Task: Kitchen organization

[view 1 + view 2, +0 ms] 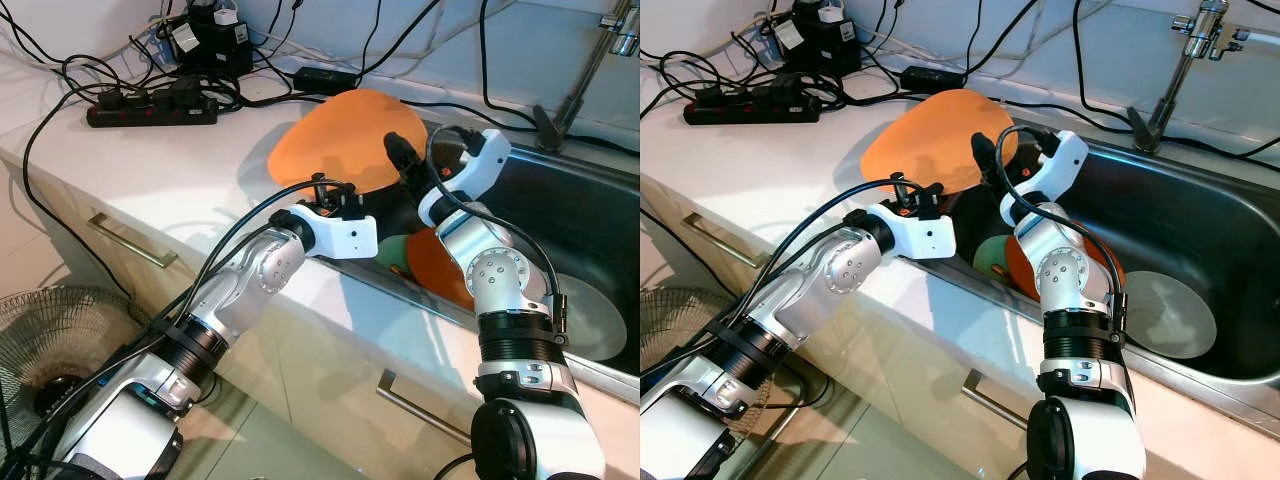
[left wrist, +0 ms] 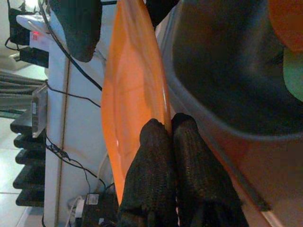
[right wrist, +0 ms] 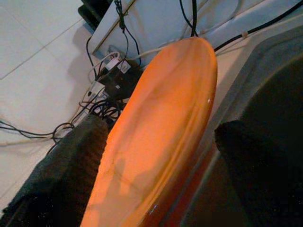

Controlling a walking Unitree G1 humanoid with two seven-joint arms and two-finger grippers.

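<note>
The left gripper (image 2: 170,137) was pinched shut on the rim of the large orange plate (image 1: 335,140), its two black fingers (image 2: 151,175) pressed together over the near edge. The plate was held tilted above the corner where the white countertop (image 1: 180,170) met the steel sink (image 1: 1200,240). The right gripper (image 3: 165,156) had its fingers spread wide on either side of the same plate, one on each face; whether they touched it could not be made out.

Inside the sink lay a second orange plate (image 1: 440,265), a green dish (image 1: 990,255) and a pale grey plate (image 1: 1170,315) on the basin floor. A faucet (image 1: 1185,60) rose behind the basin.

Further along the counter sat a black power strip (image 1: 150,108) amid a tangle of black cables (image 1: 250,70) and adapters against the white wall. Below the counter were cream drawer fronts with metal handles (image 1: 130,240), and a floor fan (image 1: 60,340) stood by the cabinets.
</note>
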